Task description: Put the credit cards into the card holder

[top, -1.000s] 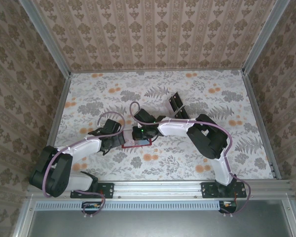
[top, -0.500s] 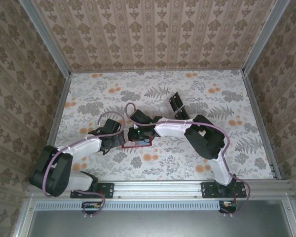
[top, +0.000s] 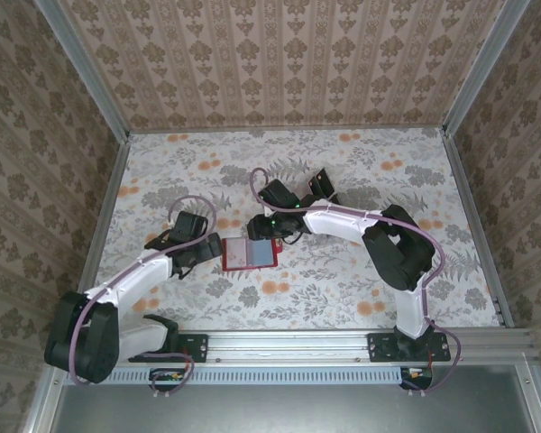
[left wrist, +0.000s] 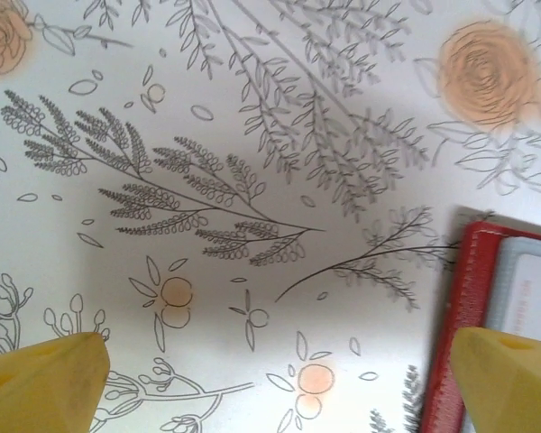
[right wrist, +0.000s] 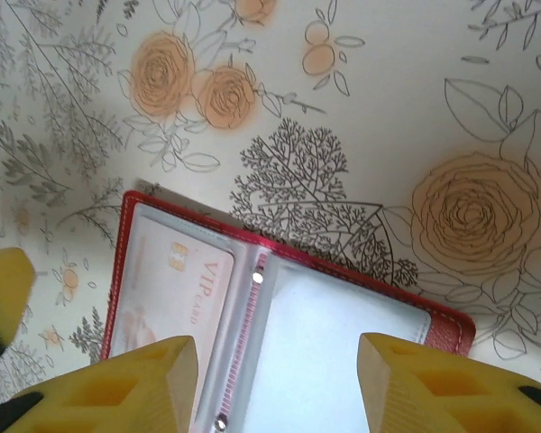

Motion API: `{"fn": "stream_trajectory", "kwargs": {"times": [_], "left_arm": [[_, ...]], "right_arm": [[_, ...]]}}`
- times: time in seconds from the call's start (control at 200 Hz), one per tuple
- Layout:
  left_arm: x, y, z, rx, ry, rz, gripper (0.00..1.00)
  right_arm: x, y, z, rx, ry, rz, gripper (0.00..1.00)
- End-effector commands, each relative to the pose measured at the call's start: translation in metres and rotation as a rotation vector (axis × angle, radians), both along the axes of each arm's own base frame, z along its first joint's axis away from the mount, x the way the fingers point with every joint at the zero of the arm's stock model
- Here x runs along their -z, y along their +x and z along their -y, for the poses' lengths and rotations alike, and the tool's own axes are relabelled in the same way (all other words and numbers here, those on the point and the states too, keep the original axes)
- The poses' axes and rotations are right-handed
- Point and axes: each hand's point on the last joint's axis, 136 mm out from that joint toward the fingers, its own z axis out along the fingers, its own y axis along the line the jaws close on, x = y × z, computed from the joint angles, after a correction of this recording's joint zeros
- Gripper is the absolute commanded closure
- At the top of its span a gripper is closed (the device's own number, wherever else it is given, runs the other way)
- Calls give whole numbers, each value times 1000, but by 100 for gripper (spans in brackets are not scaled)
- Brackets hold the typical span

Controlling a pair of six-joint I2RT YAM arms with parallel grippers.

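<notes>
Open card holder [right wrist: 447, 332] (card [right wrist: 176, 284] seemingly pocketed)

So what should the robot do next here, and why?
Probably lift the right gripper away from the card holder toward the tray behind it, for another card if one is there. It and the left gripper are open and empty, and a VIP card already sits in a pocket.

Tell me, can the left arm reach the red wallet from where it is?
Probably yes. The left end effector is open right beside the wallet, at its red edge, with nothing between them. The right end effector hovers above the open wallet and might crowd a grab.
</notes>
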Motion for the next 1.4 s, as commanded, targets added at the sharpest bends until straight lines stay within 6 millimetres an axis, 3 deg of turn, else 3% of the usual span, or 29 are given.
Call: {"fn": "stream_trajectory", "kwargs": {"times": [0.0, 0.385, 0.7, 1.065, 1.395], "left_arm": [[-2, -10, 12, 38, -33, -22, 0], [2, -25, 43, 107, -55, 4, 0], [8, -38, 71, 200, -69, 43, 0], [-4, -29, 102, 276, -98, 132, 0], [7, -16, 112, 292, -51, 124, 0]], "right_arm": [[20, -6, 11, -23, -71, -27, 48], [53, -22, 4, -4, -38, -122, 49], [57, -25, -14, 44, 57, -170, 48], [63, -27, -14, 61, 66, -189, 48], [62, -28, -14, 66, 73, -195, 48]]}}
